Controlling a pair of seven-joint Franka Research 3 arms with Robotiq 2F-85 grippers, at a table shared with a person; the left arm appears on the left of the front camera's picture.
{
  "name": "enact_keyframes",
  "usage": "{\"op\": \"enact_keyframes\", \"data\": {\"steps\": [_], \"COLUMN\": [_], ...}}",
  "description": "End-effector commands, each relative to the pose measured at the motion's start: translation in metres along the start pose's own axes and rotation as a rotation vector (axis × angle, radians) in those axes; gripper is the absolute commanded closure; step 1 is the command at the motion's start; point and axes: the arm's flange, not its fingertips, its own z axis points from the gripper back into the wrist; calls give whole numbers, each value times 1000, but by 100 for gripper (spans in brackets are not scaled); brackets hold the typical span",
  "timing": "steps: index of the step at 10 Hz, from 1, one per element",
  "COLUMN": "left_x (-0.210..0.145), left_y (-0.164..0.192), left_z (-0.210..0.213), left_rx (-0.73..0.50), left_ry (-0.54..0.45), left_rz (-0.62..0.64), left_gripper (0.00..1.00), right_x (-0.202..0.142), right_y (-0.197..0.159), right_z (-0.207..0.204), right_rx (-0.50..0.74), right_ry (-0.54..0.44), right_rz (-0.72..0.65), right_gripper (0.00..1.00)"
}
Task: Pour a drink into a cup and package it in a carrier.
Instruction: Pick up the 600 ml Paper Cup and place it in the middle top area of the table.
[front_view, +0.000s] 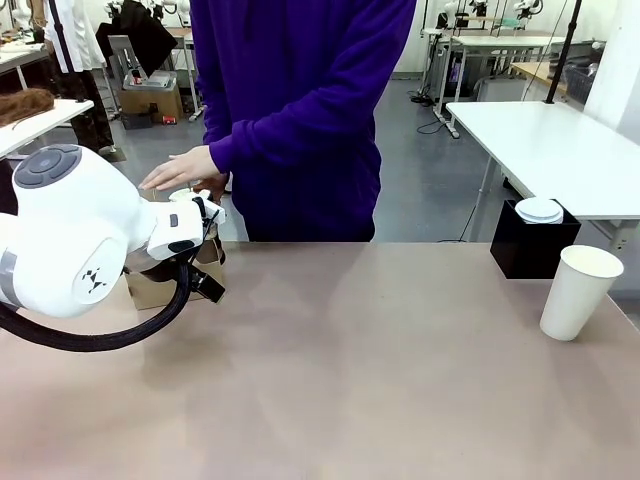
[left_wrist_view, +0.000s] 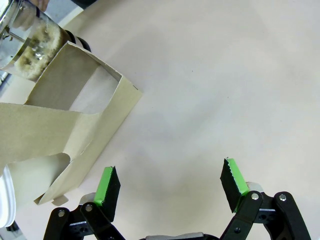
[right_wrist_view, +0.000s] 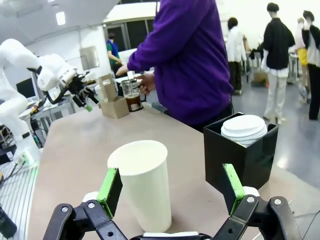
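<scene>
Tabletop (left_wrist_view: 210, 75) below — left end effector (left_wrist_view: 170, 170) hovers beside carrier (left_wrist_view: 60, 125) (fingers spread).

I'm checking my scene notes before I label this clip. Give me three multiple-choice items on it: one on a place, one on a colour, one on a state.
1. Where does the paper cup stand?
A. On the table, near the black box
B. In the person's hand
C. On the floor

2. What colour is the stack of lids in that box?
A. Green
B. Brown
C. White

3. What state is the left gripper in?
A. Shut on a spoon
B. Open, holding nothing
C. Shut on a napkin

Answers:
1 A: the front view shows it upright on the table at the robot's right, close to the box.
2 C: the stack on top of the box is plain white.
3 B: its jaws stand wide apart with bare table between them.
</scene>
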Motion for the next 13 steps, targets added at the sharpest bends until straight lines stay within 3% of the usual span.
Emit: {"op": "enact_keyframes", "data": {"steps": [1, 8, 13], "left_x": [0, 0, 0], "left_y": [0, 0, 0], "left_z": [0, 0, 0], "left_rx": [-1, -1, -1], "left_ry": [0, 0, 0], "left_rz": [2, 2, 2], "left_gripper": [0, 0, 0], "right_x": [-26, -90, -107], "right_y": [-9, 13, 17], "right_z": [-9, -63, -90], "right_rx": [9, 55, 30], "right_ry": [-14, 55, 56], "right_rz": [63, 109, 80], "right_gripper": [0, 0, 0]}}
